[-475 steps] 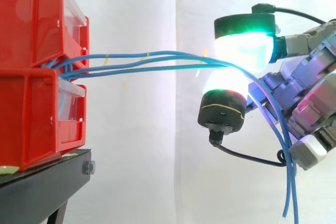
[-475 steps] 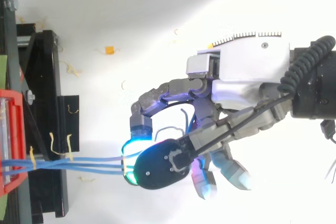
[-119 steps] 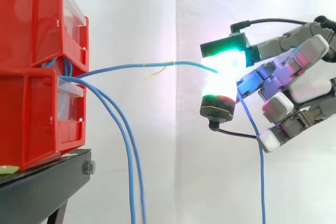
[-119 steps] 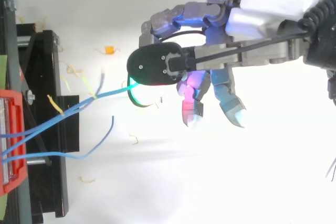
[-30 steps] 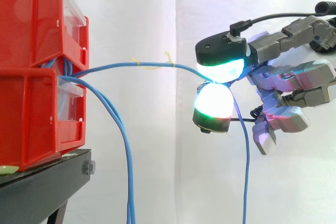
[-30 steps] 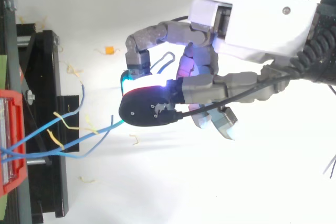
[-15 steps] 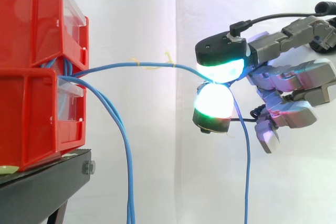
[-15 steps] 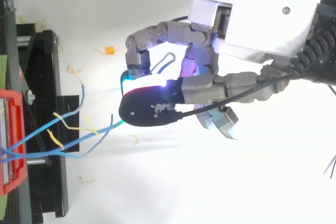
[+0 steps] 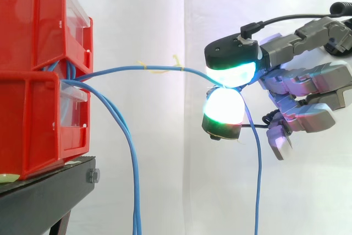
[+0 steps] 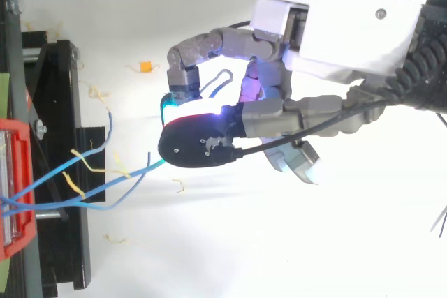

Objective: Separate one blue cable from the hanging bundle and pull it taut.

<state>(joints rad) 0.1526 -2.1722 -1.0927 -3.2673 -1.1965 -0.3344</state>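
**One cable in the pinch, but the pull has stalled short of taut**

Over the last second I see almost no change. The hand (image 9: 297, 89) sits where it was, and only the spare fingers below the pinch have tucked in a touch. The real change came earlier: some sixteen seconds ago all three strands ran across to the hand together, and now just one does.

Two glowing pads (image 9: 224, 105) are closed on the single blue cable (image 9: 126, 70), one above it and one below, while the rest of the fingers are loosely curled and hold nothing. From the gap between the stacked red bins (image 9: 33, 108) the cable runs across to the pinch in a shallow arc, and its free tail drops straight down past the lower pad. The other two cables (image 9: 132, 169) hang from the same gap, down beside the black stand (image 9: 44, 199), well apart from the hand.

I judge the separating done. That slight hump in the span tells me there is slack left, so I need to draw the hand further from the bins without letting the cable slip.
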